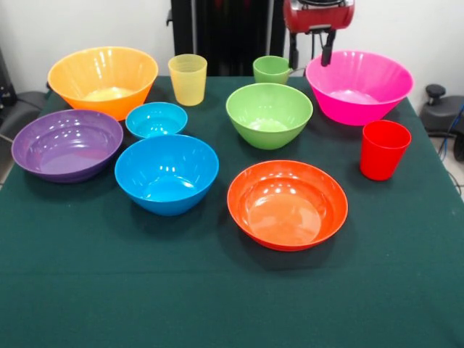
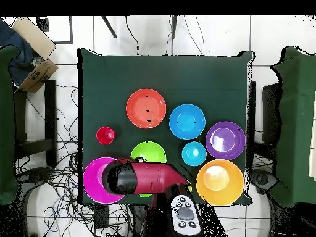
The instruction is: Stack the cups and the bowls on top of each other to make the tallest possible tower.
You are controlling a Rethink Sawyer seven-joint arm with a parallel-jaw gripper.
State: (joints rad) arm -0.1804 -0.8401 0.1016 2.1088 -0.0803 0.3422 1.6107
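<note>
A: Where is the gripper [image 1: 312, 54]?
B: At the far edge of the green table [image 1: 217, 290], hanging between the light green cup [image 1: 272, 69] and the large pink bowl [image 1: 358, 85]. Two dark fingers point down, one by the cup and one at the pink bowl's rim, with a gap between them; the gripper stands parted and holds nothing. From overhead the red arm [image 2: 148, 178] covers it.

A: What lies nearest it?
B: The pink bowl [image 2: 95, 182], upright at the robot's end. The green bowl [image 1: 269, 114] sits just in front of the light green cup. The translucent yellow cup [image 1: 188, 79] stands further along the far edge, beside the large yellow-orange bowl [image 1: 103, 80].

A: And further out?
B: The small blue bowl [image 1: 156, 119] sits in front of the yellow-orange bowl, just beside the purple bowl [image 1: 67, 143]. The big blue bowl [image 1: 167, 172] lies in front of the small one. The red-orange bowl [image 1: 287, 204] is nearest the front camera. The red cup [image 1: 383, 149] stands upright, near the pink bowl.

A: Is anything stacked?
B: No. Every bowl and cup rests separately on the cloth, mouth upward.
</note>
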